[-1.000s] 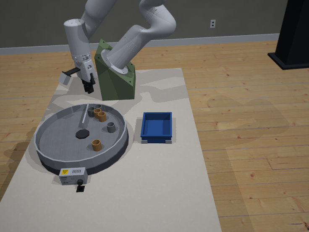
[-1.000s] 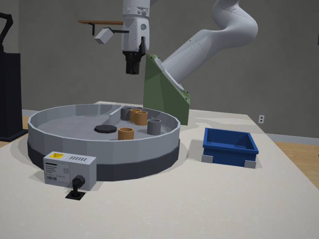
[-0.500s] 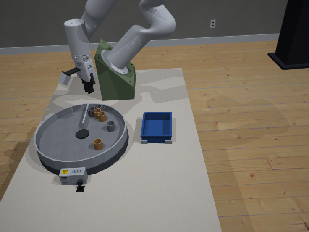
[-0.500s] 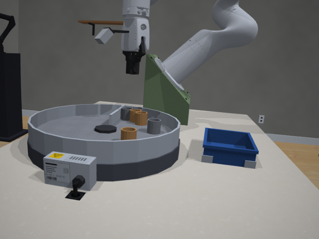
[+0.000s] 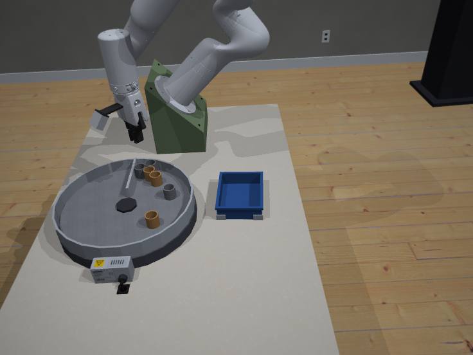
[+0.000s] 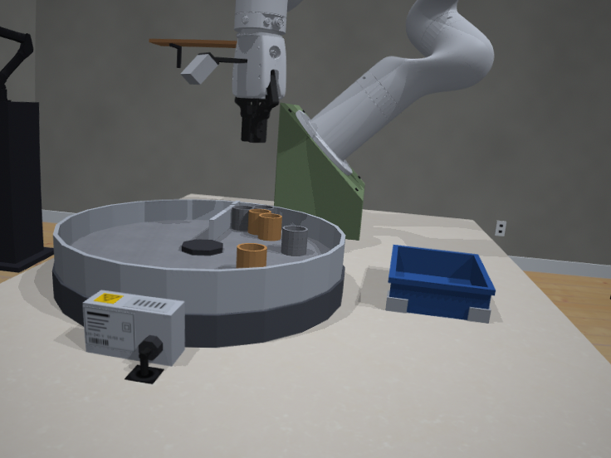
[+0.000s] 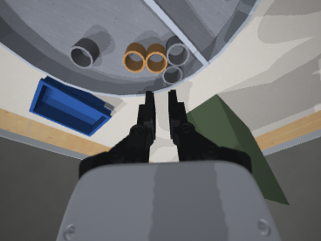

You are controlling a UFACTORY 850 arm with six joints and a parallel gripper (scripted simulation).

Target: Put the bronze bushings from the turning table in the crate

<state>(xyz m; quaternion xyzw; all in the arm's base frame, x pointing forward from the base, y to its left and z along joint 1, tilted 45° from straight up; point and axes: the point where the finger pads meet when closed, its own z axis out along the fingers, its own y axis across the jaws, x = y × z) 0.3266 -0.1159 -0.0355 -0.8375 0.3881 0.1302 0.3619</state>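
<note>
My gripper (image 5: 135, 140) (image 6: 254, 140) (image 7: 161, 100) is empty, its fingers narrowly open, high above the back edge of the turning table (image 5: 87, 213) (image 6: 197, 290) (image 7: 113, 17). Two upright bronze bushings (image 5: 155, 180) (image 6: 270, 229) (image 7: 136, 47) stand together near the divider. A steel bushing (image 5: 139, 172) (image 6: 241, 219) touches or nearly touches them, and another steel bushing (image 5: 150, 163) is behind, by the rim. A third steel bushing (image 5: 169, 193) (image 6: 294, 244) (image 7: 89, 44) stands apart at the right. A third bronze bushing (image 5: 152, 221) (image 6: 251, 258) stands at the front. The blue crate (image 5: 240, 213) (image 6: 439, 299) is empty.
The divider (image 5: 130, 179) (image 6: 222, 221) (image 7: 176, 31) stands inside the raised rim. A black hub (image 5: 126, 205) (image 6: 202, 247) is at the centre. A grey box (image 5: 111, 272) (image 6: 133, 325) sits in front. The green arm base (image 5: 177, 133) (image 6: 315, 197) (image 7: 218, 127) is beside the gripper.
</note>
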